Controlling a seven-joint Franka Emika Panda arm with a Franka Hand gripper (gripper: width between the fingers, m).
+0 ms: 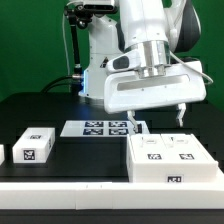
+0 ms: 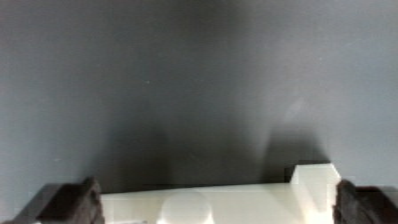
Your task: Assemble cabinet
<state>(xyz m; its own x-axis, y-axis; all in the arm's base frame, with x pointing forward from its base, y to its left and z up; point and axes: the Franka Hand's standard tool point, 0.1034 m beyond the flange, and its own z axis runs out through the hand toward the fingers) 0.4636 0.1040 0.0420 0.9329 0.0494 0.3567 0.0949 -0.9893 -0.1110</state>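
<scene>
The cabinet box, a big white piece with square tags on its top and front, lies at the front on the exterior view's right. My gripper hangs just above its far edge with the fingers spread wide and nothing held. In the wrist view the box's white surface and a raised white corner show between my two dark fingers, and my gripper is open over it. A smaller white tagged panel lies at the exterior view's left.
The marker board lies flat on the black table behind the box. Another white piece shows at the exterior view's left edge. The robot's base stands at the back.
</scene>
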